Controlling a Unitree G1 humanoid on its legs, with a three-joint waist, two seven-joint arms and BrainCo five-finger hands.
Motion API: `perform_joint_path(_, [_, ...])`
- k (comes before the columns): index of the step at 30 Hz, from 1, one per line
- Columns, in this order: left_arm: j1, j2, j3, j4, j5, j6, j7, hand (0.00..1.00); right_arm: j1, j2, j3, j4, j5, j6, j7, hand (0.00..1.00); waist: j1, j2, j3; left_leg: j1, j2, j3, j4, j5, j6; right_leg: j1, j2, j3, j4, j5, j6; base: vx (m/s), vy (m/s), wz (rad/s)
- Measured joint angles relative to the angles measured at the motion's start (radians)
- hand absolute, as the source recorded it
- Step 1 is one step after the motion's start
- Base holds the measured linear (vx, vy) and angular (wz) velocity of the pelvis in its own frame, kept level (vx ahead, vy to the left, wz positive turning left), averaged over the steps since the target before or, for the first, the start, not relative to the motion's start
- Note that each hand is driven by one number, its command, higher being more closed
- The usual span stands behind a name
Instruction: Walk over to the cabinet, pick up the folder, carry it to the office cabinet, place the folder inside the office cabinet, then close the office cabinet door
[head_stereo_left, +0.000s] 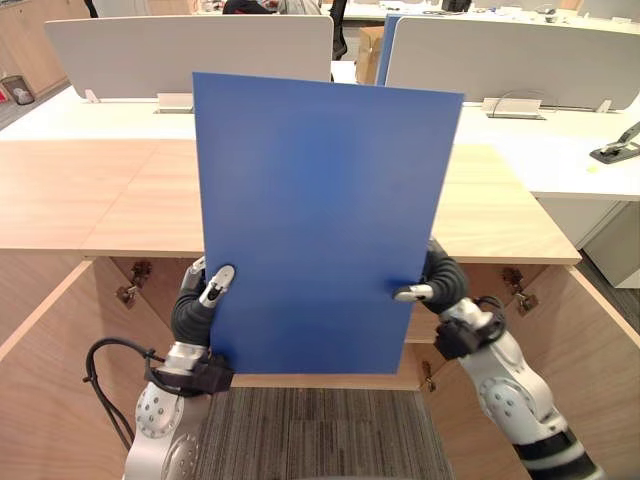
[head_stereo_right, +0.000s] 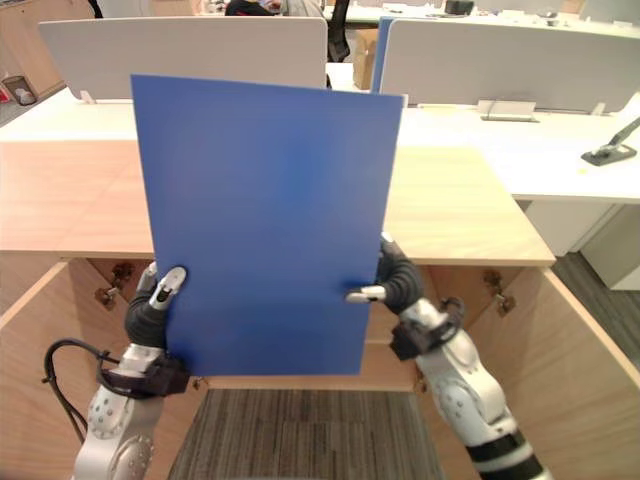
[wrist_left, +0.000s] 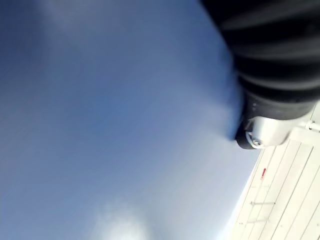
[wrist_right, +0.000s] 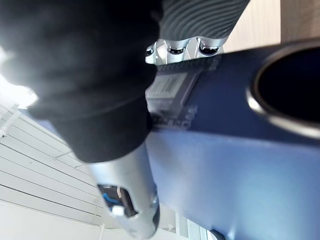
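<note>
The blue folder (head_stereo_left: 320, 220) is held upright in the left hand, in front of the front edge of the wooden office cabinet's top (head_stereo_left: 90, 200). It is clamped near its lower left corner by the left hand (head_stereo_left: 205, 295) and the right hand is open at its lower right edge. In the eye views each thumb is seen in front of the near face, with the fingers hidden behind. The cabinet's two doors (head_stereo_left: 590, 350) are seen swung open at either side. In the right wrist view the folder's spine, with a round hole (wrist_right: 295, 95) and a label (wrist_right: 167, 87), is shown, and fingers (wrist_right: 177, 50) are seen laid against it. The folder's flat blue face is seen beside the hand's dark cover in the left wrist view.
</note>
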Motion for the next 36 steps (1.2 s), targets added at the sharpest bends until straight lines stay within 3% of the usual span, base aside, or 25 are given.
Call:
perform_joint_path(6, [0.0, 0.014, 0.0, 0.001, -0.053, 0.0, 0.036, 1.0, -0.188, -0.067, 0.109, 0.023, 0.072, -0.001, -0.048, 0.0, 0.018, -0.003, 0.0, -0.001, 0.0, -0.006, 0.0, 0.006, 0.001, 0.002, 0.0, -0.007, 0.001, 0.0, 0.0, -0.04, -0.012, 0.04])
perform_joint_path(7, [0.0, 0.018, -0.002, 0.001, -0.057, -0.004, 0.036, 1.0, -0.202, -0.071, 0.112, 0.023, 0.073, -0.001, -0.048, 1.0, 0.018, -0.003, 0.0, -0.001, 0.0, -0.008, 0.0, 0.006, 0.0, 0.002, 0.0, -0.008, 0.001, 0.0, 0.0, -0.05, -0.017, 0.06])
perform_joint_path(13, [0.011, 0.04, -0.028, 0.001, -0.083, -0.039, 0.036, 1.0, -0.305, -0.174, 0.181, 0.012, 0.115, -0.029, -0.048, 1.0, 0.019, -0.006, -0.003, -0.002, 0.001, -0.015, 0.0, 0.012, 0.0, 0.002, 0.0, -0.014, 0.008, 0.0, 0.0, -0.05, -0.012, 0.03])
perform_joint_path(14, [0.012, 0.041, -0.033, 0.001, -0.083, -0.041, 0.036, 0.0, -0.307, -0.182, 0.181, 0.012, 0.115, -0.029, -0.048, 1.0, 0.019, -0.007, -0.005, -0.002, 0.001, -0.016, 0.0, 0.013, 0.0, 0.002, 0.0, -0.014, 0.008, 0.0, 0.0, -0.05, -0.008, 0.04])
perform_joint_path(18, [0.044, 0.098, -0.088, 0.001, -0.082, -0.046, 0.032, 0.0, -0.311, -0.225, 0.183, 0.012, 0.096, -0.032, -0.05, 1.0, 0.019, -0.017, -0.016, -0.002, 0.001, -0.017, 0.0, 0.015, -0.001, 0.001, 0.0, -0.014, 0.009, 0.0, -0.001, -0.04, -0.007, 0.01])
perform_joint_path(22, [0.054, 0.231, -0.211, 0.098, -0.146, -0.028, -0.03, 0.0, -0.33, -0.299, 0.2, 0.012, -0.034, -0.036, -0.051, 1.0, 0.019, -0.016, -0.019, -0.004, 0.001, -0.017, 0.0, 0.016, -0.001, -0.002, 0.001, -0.011, 0.009, 0.001, -0.001, -0.04, -0.003, 0.0])
perform_joint_path(24, [0.05, 0.335, -0.33, 0.188, -0.247, 0.045, -0.12, 0.0, -0.348, -0.322, 0.234, 0.011, -0.203, -0.025, -0.053, 1.0, 0.011, -0.015, -0.023, -0.008, 0.003, -0.016, 0.0, 0.017, -0.002, -0.006, 0.003, -0.01, 0.008, 0.001, -0.002, -0.03, -0.014, -0.02])
perform_joint_path(27, [0.048, 0.393, -0.469, 0.289, -0.284, 0.146, -0.215, 0.0, -0.354, -0.309, 0.306, 0.003, -0.376, -0.01, -0.047, 1.0, 0.0, -0.014, -0.03, -0.02, 0.004, -0.011, 0.0, 0.017, -0.002, -0.02, 0.003, -0.007, 0.008, 0.003, -0.004, -0.01, -0.002, -0.05])
perform_joint_path(29, [0.047, 0.385, -0.494, 0.348, -0.272, 0.182, -0.243, 0.0, -0.35, -0.279, 0.338, 0.002, -0.48, -0.007, -0.041, 1.0, -0.001, -0.014, -0.03, -0.02, 0.005, -0.005, 0.0, 0.017, -0.002, -0.023, 0.003, -0.006, 0.008, 0.004, -0.005, -0.02, -0.008, -0.08])
perform_joint_path(32, [0.03, 0.322, -0.481, 0.446, -0.251, 0.186, -0.258, 0.0, -0.338, -0.196, 0.337, 0.002, -0.617, -0.007, -0.035, 1.0, 0.003, -0.013, -0.031, -0.02, 0.005, -0.006, 0.0, 0.017, -0.002, -0.023, 0.003, -0.006, 0.01, 0.004, -0.005, -0.03, -0.008, 0.0])
perform_joint_path(36, [0.004, 0.162, -0.399, 0.649, -0.12, 0.175, -0.251, 0.0, -0.245, -0.101, 0.328, 0.002, -0.834, -0.031, -0.043, 1.0, 0.014, -0.012, -0.033, -0.021, 0.004, -0.007, -0.001, 0.017, -0.002, -0.024, 0.001, -0.006, 0.011, 0.003, -0.005, -0.04, 0.001, 0.02])
